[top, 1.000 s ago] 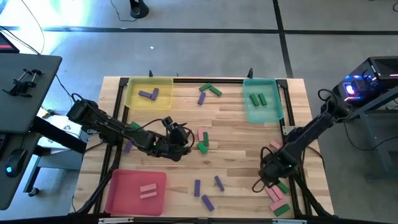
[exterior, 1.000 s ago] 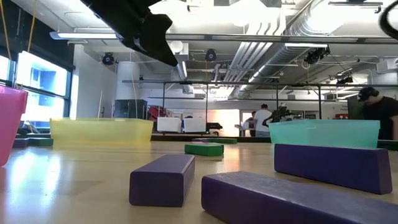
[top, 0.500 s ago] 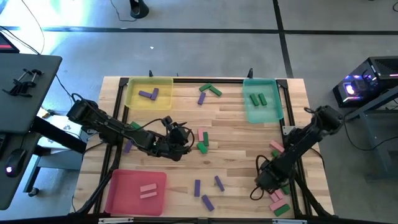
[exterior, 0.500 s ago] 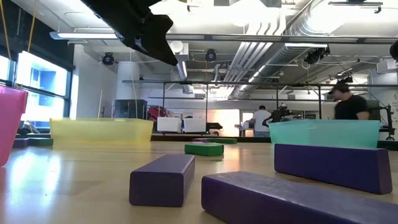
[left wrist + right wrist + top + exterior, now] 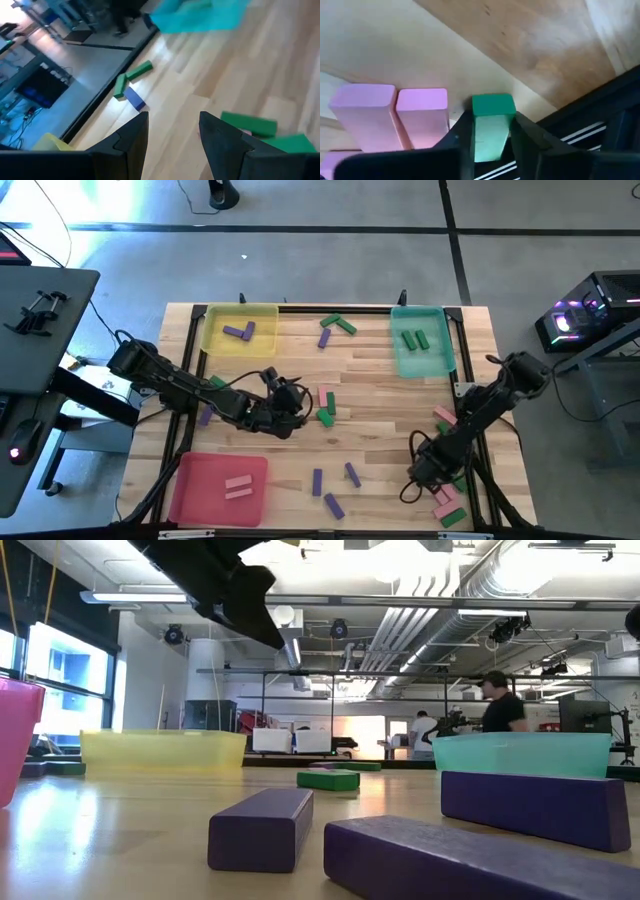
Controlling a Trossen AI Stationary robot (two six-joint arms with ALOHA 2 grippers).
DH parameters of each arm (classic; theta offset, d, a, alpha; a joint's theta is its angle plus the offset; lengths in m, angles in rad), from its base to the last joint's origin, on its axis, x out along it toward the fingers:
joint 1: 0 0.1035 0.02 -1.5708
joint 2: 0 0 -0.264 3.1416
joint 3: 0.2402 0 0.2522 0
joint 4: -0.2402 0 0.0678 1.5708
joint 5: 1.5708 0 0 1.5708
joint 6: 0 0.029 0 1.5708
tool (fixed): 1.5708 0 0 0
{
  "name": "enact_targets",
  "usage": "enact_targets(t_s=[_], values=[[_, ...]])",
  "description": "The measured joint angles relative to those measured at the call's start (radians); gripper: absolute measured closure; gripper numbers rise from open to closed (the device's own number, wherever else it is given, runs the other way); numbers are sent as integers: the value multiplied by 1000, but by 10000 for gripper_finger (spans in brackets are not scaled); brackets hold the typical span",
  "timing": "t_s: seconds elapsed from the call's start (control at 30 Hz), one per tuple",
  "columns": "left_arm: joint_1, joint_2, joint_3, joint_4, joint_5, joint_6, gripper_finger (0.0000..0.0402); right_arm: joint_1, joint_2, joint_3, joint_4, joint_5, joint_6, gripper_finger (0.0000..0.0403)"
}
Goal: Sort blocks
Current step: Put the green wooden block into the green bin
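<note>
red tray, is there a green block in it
No, the red tray holds only two pink blocks in the high view.

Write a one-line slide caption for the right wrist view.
Right gripper closing around a green block beside two pink blocks near the table's edge.

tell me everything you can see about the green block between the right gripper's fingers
The green block is a small rectangular bar with a smooth matte look, seen end-on in the right wrist view. It sits between the right gripper's two dark fingers, which press against its sides. It lies near the table's right front edge by the black frame, beside two pink blocks but apart from them.
</note>
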Motion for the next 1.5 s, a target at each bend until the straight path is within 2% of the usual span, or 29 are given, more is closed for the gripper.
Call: enact_targets(t_s=[0.07, 0.13, 0.3, 0.43, 0.6, 0.7, 0.87, 1.03, 1.2, 1.37, 1.5], values=[[6, 0, -27, 41, 19, 34, 239, 2, -21, 12, -16, 53, -1, 337], [14, 0, -68, 105, 49, 60, 239, 3, -54, 32, -61, 155, 5, 337], [42, 0, -181, 330, 182, 98, 239, -4, -190, 78, -138, 512, 62, 337], [46, 1, -239, 475, 188, 128, 239, -37, -293, 87, -150, 799, 34, 337], [47, 1, -242, 511, 169, 179, 239, -159, -382, 87, -178, 1105, -108, 337], [47, 1, -243, 548, 164, 218, 239, -288, -418, 87, -185, 1216, -264, 337], [48, 1, -243, 603, 163, 265, 239, -585, -465, 88, -189, 1196, -576, 337], [53, 1, -243, 608, 163, 264, 239, -907, -484, 88, -132, 1113, -889, 337], [53, 1, -243, 607, 163, 257, 239, -1251, -465, 89, 12, 918, -1182, 337], [53, 1, -243, 607, 163, 257, 239, -1531, -380, 89, 52, 745, -1312, 337], [52, 1, -243, 607, 163, 254, 239, -1640, -281, 89, 40, 711, -1356, 337]])
